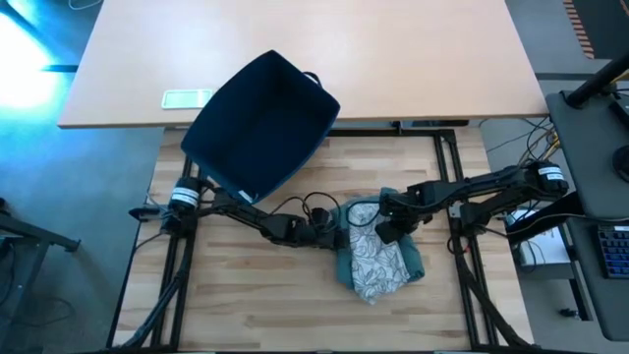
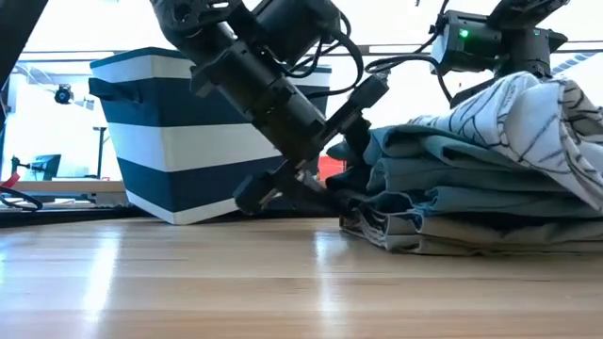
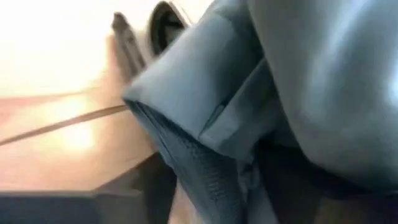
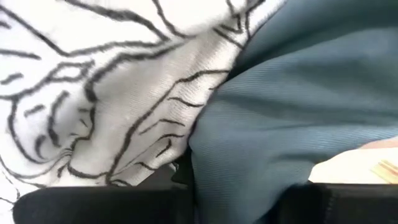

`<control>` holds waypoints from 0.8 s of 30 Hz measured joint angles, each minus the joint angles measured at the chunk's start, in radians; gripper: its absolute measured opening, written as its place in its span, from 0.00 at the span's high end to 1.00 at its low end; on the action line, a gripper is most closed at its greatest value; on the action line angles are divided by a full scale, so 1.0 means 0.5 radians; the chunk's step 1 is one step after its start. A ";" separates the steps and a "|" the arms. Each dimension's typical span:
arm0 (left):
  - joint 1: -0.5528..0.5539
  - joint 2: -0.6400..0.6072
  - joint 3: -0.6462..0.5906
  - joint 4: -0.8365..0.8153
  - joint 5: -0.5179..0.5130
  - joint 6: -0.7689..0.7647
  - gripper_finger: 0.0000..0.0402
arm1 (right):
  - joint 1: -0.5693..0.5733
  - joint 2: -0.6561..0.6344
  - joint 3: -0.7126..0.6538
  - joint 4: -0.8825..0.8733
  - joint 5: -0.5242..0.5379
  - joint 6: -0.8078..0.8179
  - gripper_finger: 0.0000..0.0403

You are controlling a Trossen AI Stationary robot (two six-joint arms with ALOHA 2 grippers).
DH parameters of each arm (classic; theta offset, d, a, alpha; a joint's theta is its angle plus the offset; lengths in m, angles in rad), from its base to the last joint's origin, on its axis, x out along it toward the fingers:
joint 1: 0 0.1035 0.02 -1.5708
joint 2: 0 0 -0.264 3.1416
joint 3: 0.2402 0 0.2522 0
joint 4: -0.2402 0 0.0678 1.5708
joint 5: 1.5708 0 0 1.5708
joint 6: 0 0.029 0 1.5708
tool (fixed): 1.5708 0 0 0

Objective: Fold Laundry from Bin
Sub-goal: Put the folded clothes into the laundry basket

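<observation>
At table centre, folded laundry point(image 1: 378, 258) forms a stack; the bin point(image 1: 263, 123) lies at its 11 o'clock. Left pincer point(image 1: 329, 234) meets the stack's 9 o'clock edge, right pincer point(image 1: 391, 228) rests on top; neither grip can be told. Judged step: tidying the fold; next, lift clear without dragging cloth.

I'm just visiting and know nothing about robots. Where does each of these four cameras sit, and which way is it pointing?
High view: above the table, looking straight down on both dark arms, the boxy navy-blue fabric bin and the folded teal-green cloth pile.
Low view: at table-top height, looking level across; the arms come down from above beside the striped bin and the pile.
Left wrist view: on the left arm, pressed close against teal cloth.
Right wrist view: on the right arm, facing the white black-lined cloth and teal cloth.
Shared: all four show the teal cloth.
</observation>
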 joint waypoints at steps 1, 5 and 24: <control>0.000 -0.008 -0.008 -0.022 -0.003 0.018 0.49 | 0.000 0.000 0.000 0.000 -0.002 -0.001 0.86; 0.001 -0.049 -0.029 -0.162 -0.038 0.018 0.34 | 0.000 0.000 0.000 0.001 -0.005 -0.011 0.86; 0.075 0.345 -0.197 1.006 -0.415 0.573 0.23 | -0.002 0.013 -0.003 0.024 -0.021 -0.028 0.86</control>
